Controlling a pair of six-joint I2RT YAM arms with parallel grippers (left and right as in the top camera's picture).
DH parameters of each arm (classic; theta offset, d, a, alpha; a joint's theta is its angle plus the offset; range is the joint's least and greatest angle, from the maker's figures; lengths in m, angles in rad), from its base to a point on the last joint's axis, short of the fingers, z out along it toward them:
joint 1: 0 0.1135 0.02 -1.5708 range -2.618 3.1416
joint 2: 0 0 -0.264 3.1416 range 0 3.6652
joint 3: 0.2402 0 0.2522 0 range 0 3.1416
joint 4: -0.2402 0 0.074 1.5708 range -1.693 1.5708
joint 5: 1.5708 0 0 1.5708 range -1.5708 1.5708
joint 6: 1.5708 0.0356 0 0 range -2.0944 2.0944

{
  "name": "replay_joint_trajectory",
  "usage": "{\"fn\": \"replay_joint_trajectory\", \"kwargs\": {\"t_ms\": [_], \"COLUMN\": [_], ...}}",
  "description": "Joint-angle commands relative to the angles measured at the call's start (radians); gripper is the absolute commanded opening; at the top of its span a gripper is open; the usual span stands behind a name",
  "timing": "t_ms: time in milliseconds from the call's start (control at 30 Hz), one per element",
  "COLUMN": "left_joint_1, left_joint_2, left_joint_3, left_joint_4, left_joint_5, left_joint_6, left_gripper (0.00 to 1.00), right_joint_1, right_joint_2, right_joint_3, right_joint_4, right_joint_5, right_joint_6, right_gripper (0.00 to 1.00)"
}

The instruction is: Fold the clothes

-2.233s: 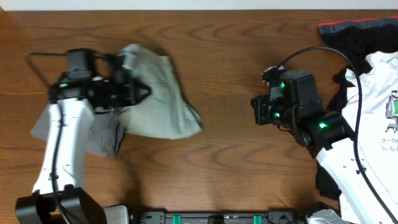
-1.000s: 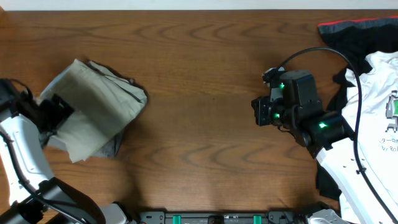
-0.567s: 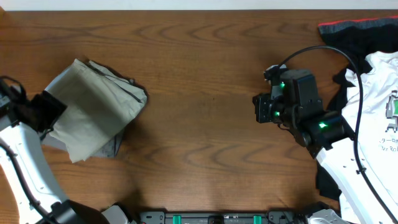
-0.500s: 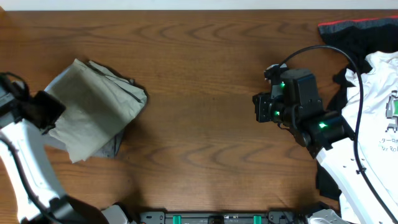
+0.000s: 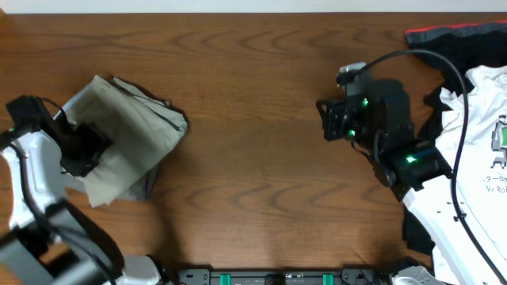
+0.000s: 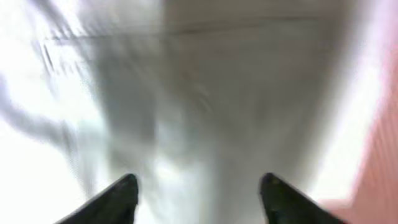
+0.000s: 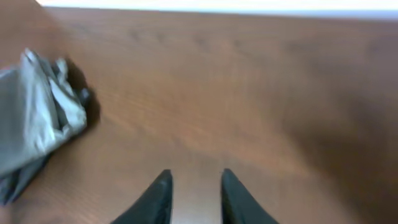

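The clothes I see are folded khaki shorts [image 5: 131, 134] lying at the table's left on darker grey shorts [image 5: 144, 188], and a white printed T-shirt [image 5: 485, 111] with a black red-trimmed garment [image 5: 447, 41] at the far right. My left gripper [image 5: 85, 149] hovers over the khaki shorts' left part. In the blurred left wrist view its gripper [image 6: 199, 186] is open, pale cloth [image 6: 205, 93] below it. My right gripper [image 5: 323, 120] hangs over bare wood mid-right, jaws narrowly open and empty [image 7: 194, 182]. The right wrist view shows the shorts [image 7: 31, 118] far off to its left.
The wooden table [image 5: 253, 95] stretches between the two piles. The right arm's black cable [image 5: 444, 71] loops over the garments at the right. A dark rail [image 5: 277, 277] runs along the front edge.
My left arm has swung in from the table's left edge, back over the khaki shorts. The right gripper has shifted slightly toward the far side and its jaws have parted a little.
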Motion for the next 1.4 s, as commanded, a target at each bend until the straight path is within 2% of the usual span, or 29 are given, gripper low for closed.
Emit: {"fn": "replay_joint_trajectory", "kwargs": {"t_ms": [0,33,67,167,400,600,1367], "left_joint_1": [-0.045,-0.060,-0.073,-0.103,-0.121,-0.121,-0.147], "left_joint_2": [-0.180,-0.225,-0.266,-0.403,-0.695,-0.829,-0.859], "left_joint_3": [0.163,0.208,0.245,0.342,0.361,0.359,0.359], "left_joint_4": [-0.109,-0.162,-0.209,-0.327,-0.456,-0.487,-0.490], "left_joint_5": [0.054,0.054,0.053,0.053,0.023,-0.030,-0.030], "left_joint_6": [0.139,0.167,0.181,0.214,0.257,0.257,0.246], "left_gripper": [0.78,0.87,0.92,0.99,0.98,0.98,0.98], "right_joint_1": [-0.020,-0.024,-0.027,-0.038,-0.045,-0.045,-0.045], "right_joint_2": [-0.003,-0.007,-0.010,-0.030,-0.085,-0.083,-0.071], "right_joint_3": [0.007,0.007,0.007,0.007,0.007,0.007,0.007], "right_joint_4": [0.071,0.097,0.116,0.165,0.145,0.045,-0.072], "right_joint_5": [0.010,0.010,0.010,0.010,0.010,0.010,0.006], "right_joint_6": [-0.078,-0.079,-0.079,-0.078,-0.078,-0.078,-0.071], "right_gripper": [0.32,0.41,0.53,0.99,0.99,0.99,0.99]}}
